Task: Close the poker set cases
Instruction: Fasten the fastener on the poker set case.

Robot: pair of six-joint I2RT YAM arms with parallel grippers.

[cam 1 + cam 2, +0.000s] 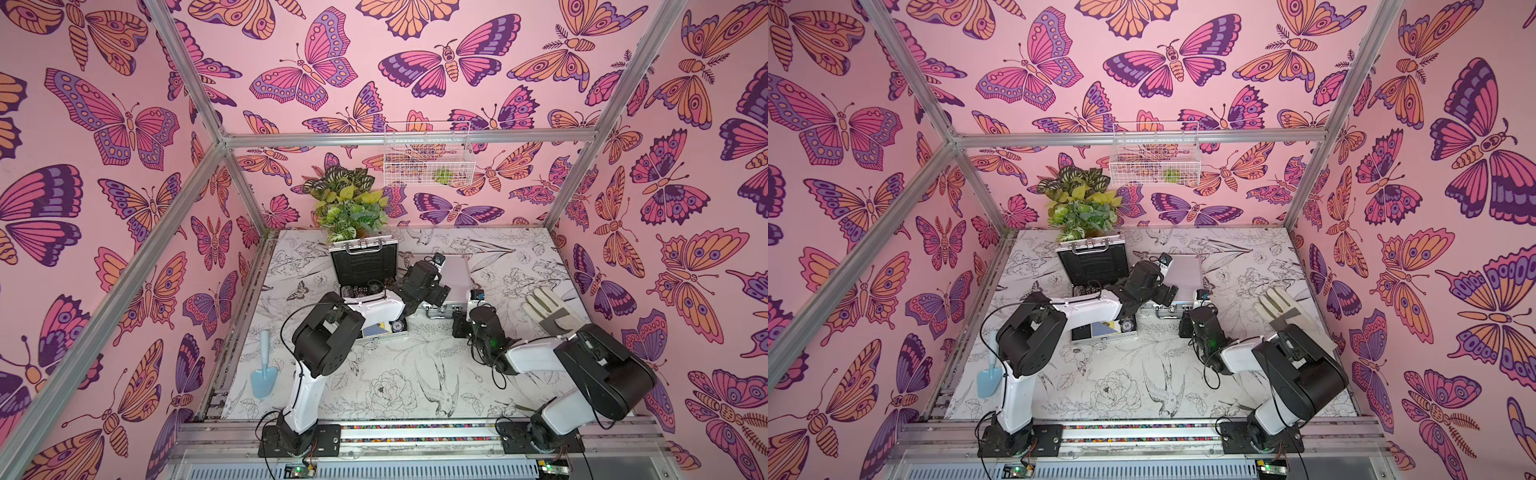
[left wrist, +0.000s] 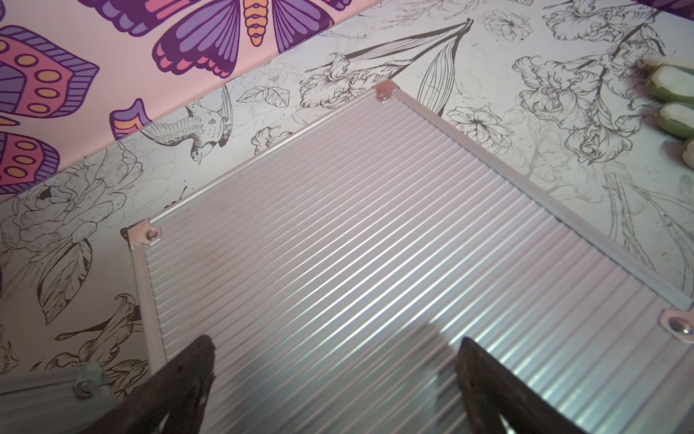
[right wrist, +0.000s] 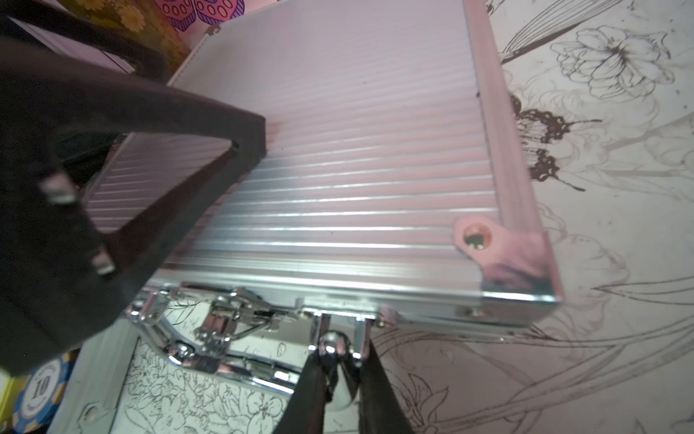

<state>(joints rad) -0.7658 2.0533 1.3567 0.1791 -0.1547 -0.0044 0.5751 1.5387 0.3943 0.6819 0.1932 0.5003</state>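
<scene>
Pink wallpaper with large butterflies covers the walls around a counter (image 1: pixel 395 382) printed with line drawings of flowers and birds. Two poker set cases lie toward the back of it. The open case (image 1: pixel 361 266) is on the left, its black-lined lid standing upright with the metal handle (image 1: pixel 363 248) at the top, right in front of a leafy plant (image 1: pixel 349 203). Its base holds poker chips (image 1: pixel 399 326) and cards (image 1: pixel 372 331), largely hidden under the left arm in both top views. Just beside it to the right lies the closed case (image 1: pixel 457 272), its ribbed silver lid down flat and its carry handle (image 3: pixel 225 366) on the front edge, facing the robot. The left claw (image 2: pixel 337 347) is spread wide over the ribbed lid; whether its fingers (image 3: pixel 251 139) touch the metal cannot be told. The right claw (image 3: pixel 343 360) is at the front edge of the closed case, drawn narrow on a chrome fitting (image 3: pixel 332 344) at the end of the carry handle, with a latch (image 3: pixel 229 319) just beside it. A pale work glove (image 1: pixel 548 309) lies palm-flat on the counter near the closed case, on its right. A light blue trowel (image 1: pixel 262 374) lies at the left front, well apart from both cases. On the back wall hangs a white wire basket (image 1: pixel 415 174) with something small and green inside.
</scene>
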